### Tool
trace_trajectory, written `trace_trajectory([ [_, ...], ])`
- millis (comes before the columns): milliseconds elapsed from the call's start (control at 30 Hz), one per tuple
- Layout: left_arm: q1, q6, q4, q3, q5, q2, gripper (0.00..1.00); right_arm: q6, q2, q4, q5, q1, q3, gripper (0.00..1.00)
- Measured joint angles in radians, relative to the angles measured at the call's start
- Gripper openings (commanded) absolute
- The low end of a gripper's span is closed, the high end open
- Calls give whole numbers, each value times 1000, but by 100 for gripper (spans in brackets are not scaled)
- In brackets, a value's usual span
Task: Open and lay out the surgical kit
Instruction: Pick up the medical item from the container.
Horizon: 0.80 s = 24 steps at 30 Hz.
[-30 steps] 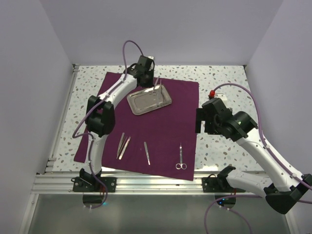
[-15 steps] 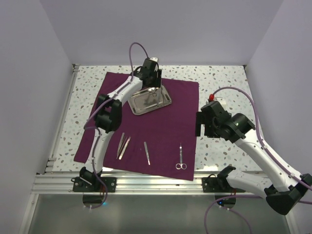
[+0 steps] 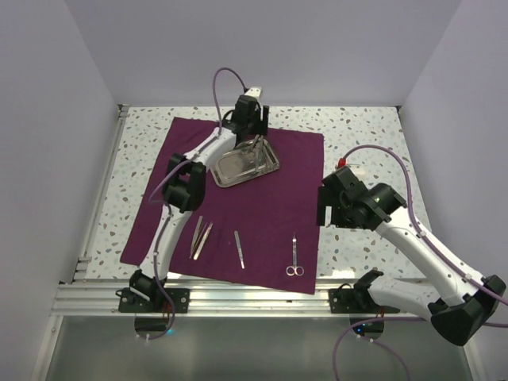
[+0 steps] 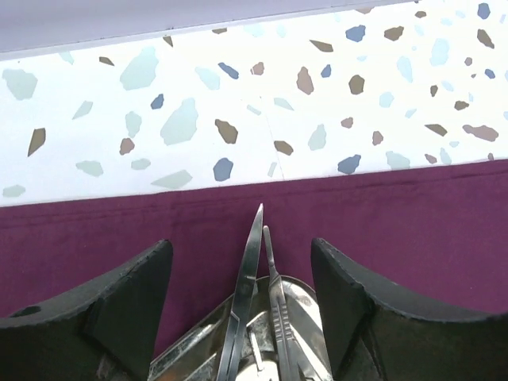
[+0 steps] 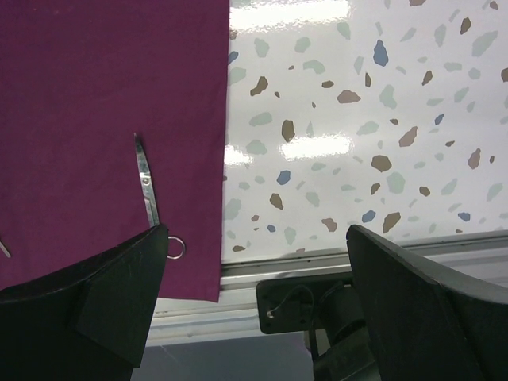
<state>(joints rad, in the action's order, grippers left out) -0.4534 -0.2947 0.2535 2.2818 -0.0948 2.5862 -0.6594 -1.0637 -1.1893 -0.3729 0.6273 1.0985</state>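
You are holding left gripper (image 4: 240,262) wide, empty, straddling slim silver instruments (image 4: 248,274) lying in steel tray (image 3: 226,169) at far part of cloth (image 3: 270,202); long axes pointing straight ahead; right gripper (image 5: 254,238) gaping, well apart.

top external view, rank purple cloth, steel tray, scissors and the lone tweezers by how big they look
1. purple cloth
2. steel tray
3. scissors and lone tweezers look about alike, so not ranked

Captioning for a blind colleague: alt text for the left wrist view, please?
The open left gripper hangs over two slim silver instruments, neither finger touching them, their tips pointing past the rim of a shiny steel tray. The tray sits on a dark purple cloth, with speckled white table beyond.
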Motion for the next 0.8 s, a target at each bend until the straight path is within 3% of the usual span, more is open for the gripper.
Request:
trace_trajectory([
  [267, 37, -40, -57, 21, 84, 52, 60, 0, -73, 4, 0, 0, 0, 98],
  [633, 99, -121, -90, 24, 309, 96, 42, 24, -164, 36, 2, -1, 13, 98],
  [733, 106, -139, -100, 24, 373, 101, 34, 28, -174, 41, 5, -1, 13, 98],
  [800, 108, -150, -105, 21, 408, 103, 21, 31, -176, 46, 6, -1, 13, 98],
])
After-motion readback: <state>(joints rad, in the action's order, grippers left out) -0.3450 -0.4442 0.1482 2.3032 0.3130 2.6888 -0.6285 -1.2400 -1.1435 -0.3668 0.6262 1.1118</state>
